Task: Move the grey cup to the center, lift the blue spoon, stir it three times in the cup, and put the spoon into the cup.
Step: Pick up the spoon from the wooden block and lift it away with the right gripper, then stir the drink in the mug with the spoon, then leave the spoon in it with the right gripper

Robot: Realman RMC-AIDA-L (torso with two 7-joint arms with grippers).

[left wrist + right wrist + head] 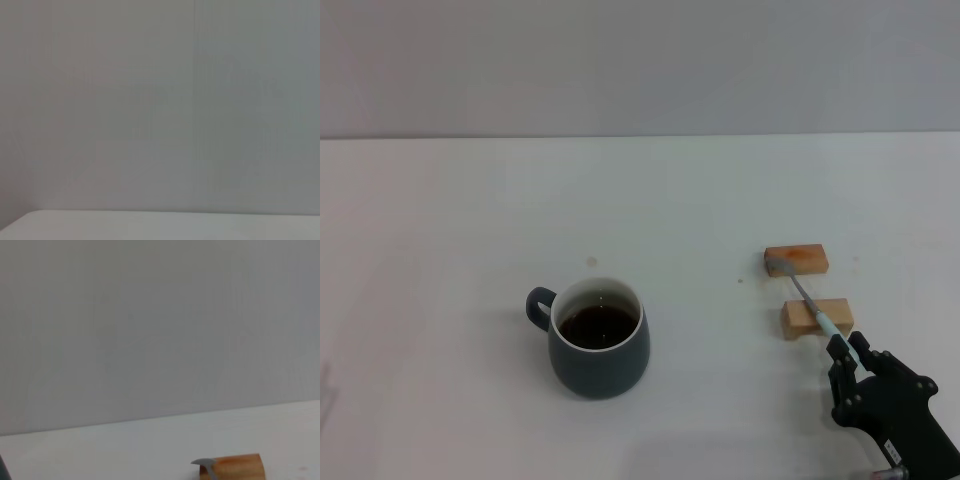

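Note:
The grey cup (599, 338) stands upright left of the table's middle, its handle pointing left and dark liquid inside. To its right, the blue spoon (807, 300) lies across two wooden blocks, with its metal bowl on the far block and its pale blue handle end toward me. My right gripper (849, 348) sits at the table's near right, just at that handle end, fingers closing on either side of it. In the right wrist view only the spoon's bowl (202, 463) shows, on the far block. The left gripper is out of view.
The far wooden block (796, 261) and the near wooden block (816, 318) carry the spoon; the far one (232, 467) also shows in the right wrist view. The white table (470, 220) runs back to a grey wall.

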